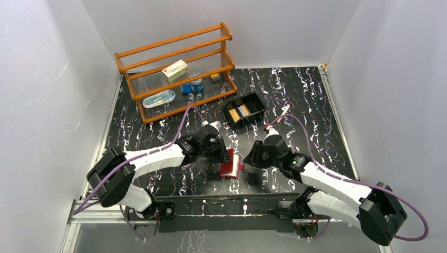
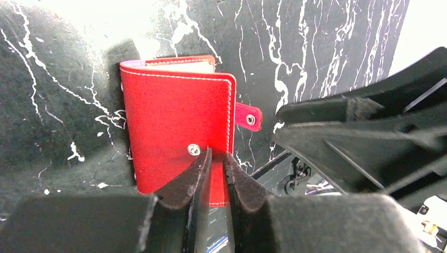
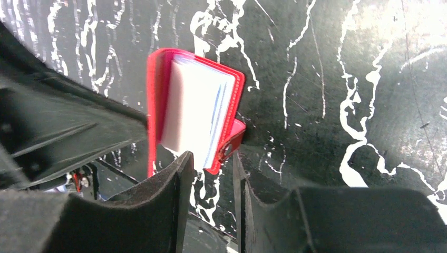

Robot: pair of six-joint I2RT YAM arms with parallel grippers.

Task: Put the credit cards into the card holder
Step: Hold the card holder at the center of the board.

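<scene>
The red card holder (image 1: 230,166) stands half open on the table between my two grippers. In the left wrist view my left gripper (image 2: 217,156) is nearly shut in front of the holder's red cover (image 2: 174,116), close to a snap stud; the snap tab (image 2: 249,117) sticks out to the right. In the right wrist view my right gripper (image 3: 211,159) is open, its jaws on either side of the holder's lower corner (image 3: 192,113), with pale inner sleeves showing. Gold and pale credit cards (image 1: 238,112) stand in the black tray (image 1: 255,101).
A wooden rack (image 1: 176,71) stands at the back left with a cream box (image 1: 175,69), blue items and a white dish on its shelves. The black tray sits just behind the grippers. Grey walls close in both sides and the back.
</scene>
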